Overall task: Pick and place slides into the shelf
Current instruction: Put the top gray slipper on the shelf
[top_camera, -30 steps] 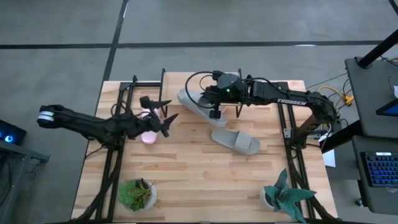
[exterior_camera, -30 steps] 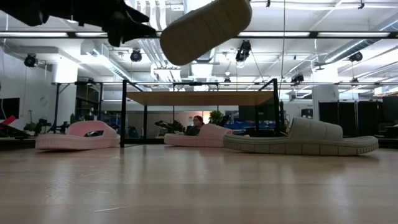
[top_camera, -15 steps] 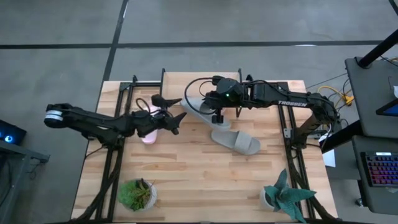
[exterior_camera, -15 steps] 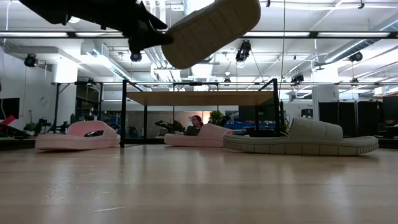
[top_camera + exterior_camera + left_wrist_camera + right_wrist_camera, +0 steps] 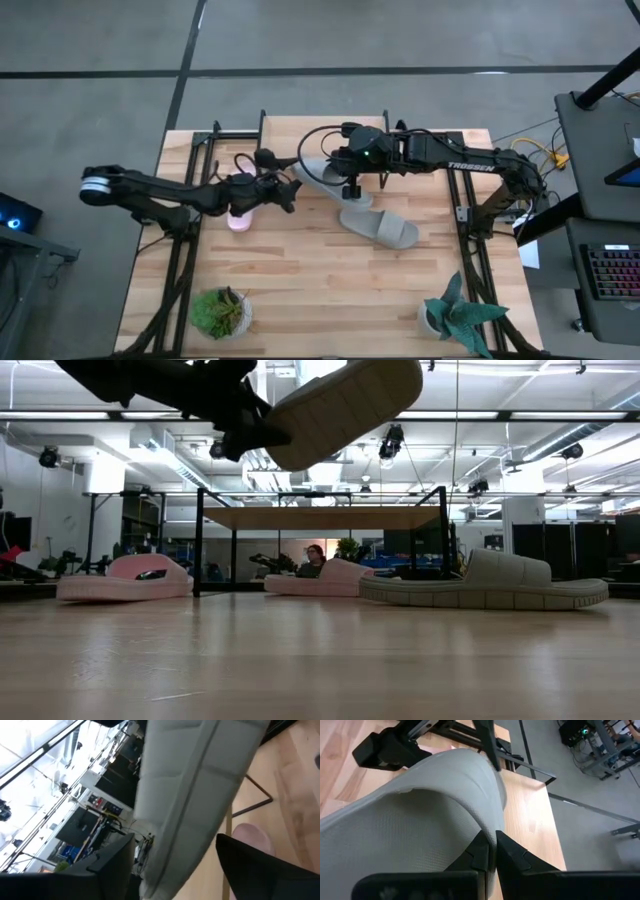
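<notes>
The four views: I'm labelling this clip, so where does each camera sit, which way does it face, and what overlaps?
High view: above the table, looking straight down; both arms, left hand and right hand show.
Low view: at tabletop height, facing the shelf; an arm enters from above.
Left wrist view: on that arm, looking past its fingers at the raised grey slide.
Right wrist view: on that arm; its fingers pinch the slide.
All four share that slide.

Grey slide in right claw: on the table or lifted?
Lifted. Low view shows the grey slide tilted high above the table, right claw shut on its strap.
</notes>
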You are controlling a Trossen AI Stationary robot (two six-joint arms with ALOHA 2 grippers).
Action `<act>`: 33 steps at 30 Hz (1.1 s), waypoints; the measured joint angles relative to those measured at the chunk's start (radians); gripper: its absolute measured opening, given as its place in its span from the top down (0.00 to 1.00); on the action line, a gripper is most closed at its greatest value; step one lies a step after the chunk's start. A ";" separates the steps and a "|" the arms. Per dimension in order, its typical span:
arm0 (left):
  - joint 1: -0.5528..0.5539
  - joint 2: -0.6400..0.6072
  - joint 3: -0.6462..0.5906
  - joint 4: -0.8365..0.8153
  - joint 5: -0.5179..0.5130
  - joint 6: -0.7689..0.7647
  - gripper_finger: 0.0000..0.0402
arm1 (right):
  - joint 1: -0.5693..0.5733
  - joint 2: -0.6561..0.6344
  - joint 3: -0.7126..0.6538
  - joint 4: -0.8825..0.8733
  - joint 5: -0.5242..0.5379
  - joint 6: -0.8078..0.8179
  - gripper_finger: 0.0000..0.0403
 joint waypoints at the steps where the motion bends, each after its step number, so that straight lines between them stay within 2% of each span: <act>1: 0.000 0.007 0.004 -0.003 0.000 0.000 0.40 | 0.000 0.000 0.000 -0.001 0.000 0.000 0.97; 5: 0.000 0.025 0.006 -0.007 -0.001 0.028 0.55 | 0.000 0.000 0.000 -0.002 0.000 0.000 0.97; 13: 0.000 0.026 0.005 -0.009 0.013 0.118 0.94 | 0.000 0.000 0.000 0.006 0.000 -0.004 0.97; 21: 0.008 -0.005 -0.011 0.003 0.019 0.134 0.94 | 0.001 -0.014 0.001 0.011 -0.001 -0.042 0.97; 25: 0.011 -0.029 -0.034 0.004 0.016 0.134 0.94 | 0.001 -0.029 0.001 0.000 0.002 -0.057 0.92; 28: 0.014 -0.053 -0.042 -0.014 -0.008 0.137 0.94 | 0.000 -0.052 0.001 -0.012 0.079 -0.074 0.85; 32: 0.025 -0.101 -0.045 -0.067 -0.006 0.136 0.94 | 0.022 -0.081 0.000 -0.031 0.257 -0.097 0.75; 33: 0.030 -0.115 -0.050 -0.078 0.003 0.131 0.94 | 0.031 -0.097 0.000 -0.036 0.267 -0.100 0.74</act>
